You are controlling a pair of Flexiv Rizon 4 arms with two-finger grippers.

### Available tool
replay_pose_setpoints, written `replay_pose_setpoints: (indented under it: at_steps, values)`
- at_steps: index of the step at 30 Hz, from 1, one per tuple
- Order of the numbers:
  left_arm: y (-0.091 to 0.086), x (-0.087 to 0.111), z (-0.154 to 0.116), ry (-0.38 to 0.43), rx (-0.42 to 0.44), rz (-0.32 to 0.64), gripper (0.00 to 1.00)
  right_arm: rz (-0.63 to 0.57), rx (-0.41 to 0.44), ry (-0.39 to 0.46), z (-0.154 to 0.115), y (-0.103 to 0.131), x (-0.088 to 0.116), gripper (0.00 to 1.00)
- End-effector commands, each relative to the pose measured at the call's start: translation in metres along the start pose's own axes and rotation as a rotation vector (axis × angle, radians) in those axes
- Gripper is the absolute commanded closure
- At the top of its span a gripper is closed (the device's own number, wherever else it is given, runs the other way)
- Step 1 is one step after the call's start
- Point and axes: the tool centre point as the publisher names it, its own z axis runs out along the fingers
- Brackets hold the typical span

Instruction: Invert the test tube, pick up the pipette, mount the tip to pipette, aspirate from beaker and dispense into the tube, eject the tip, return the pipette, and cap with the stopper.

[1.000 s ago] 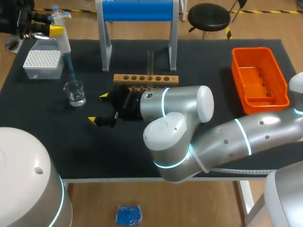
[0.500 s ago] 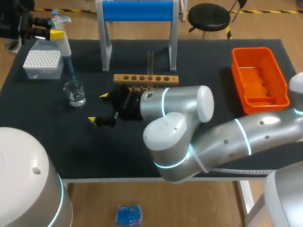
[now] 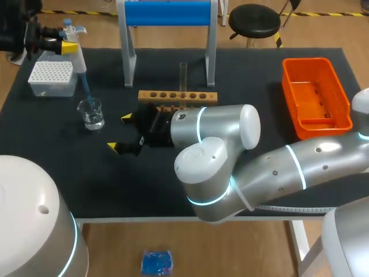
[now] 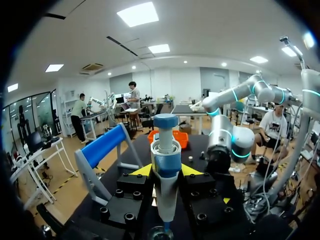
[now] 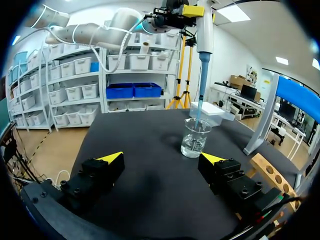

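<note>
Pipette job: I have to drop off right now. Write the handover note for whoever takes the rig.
Left gripper: jaws shut on the pipette, held upright, its blue tip reaching into the beaker.
Right gripper: jaws open, empty, low over the table in front of the wooden rack.
Test tube stands upright in the rack; tip box beside the beaker.
Done: pipette picked up, tip mounted.
To do: finish aspirating (cannot tell if liquid is drawn), dispense into the tube, eject the tip, return the pipette, cap. I cannot pick out the stopper.
</note>
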Motion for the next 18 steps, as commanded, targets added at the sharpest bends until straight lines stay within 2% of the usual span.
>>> replay_pose_setpoints:
  at_steps: [1, 18]
  values:
    - [0.007, -0.005, 0.002, 0.005, 0.009, 0.0, 1.0, -0.001, 0.006, -0.002, 0.001, 0.001, 0.001, 0.0]
    - [0.026, -0.01, 0.011, 0.002, 0.007, -0.005, 1.0, -0.001, 0.006, -0.002, 0.001, 0.001, 0.001, 0.0]
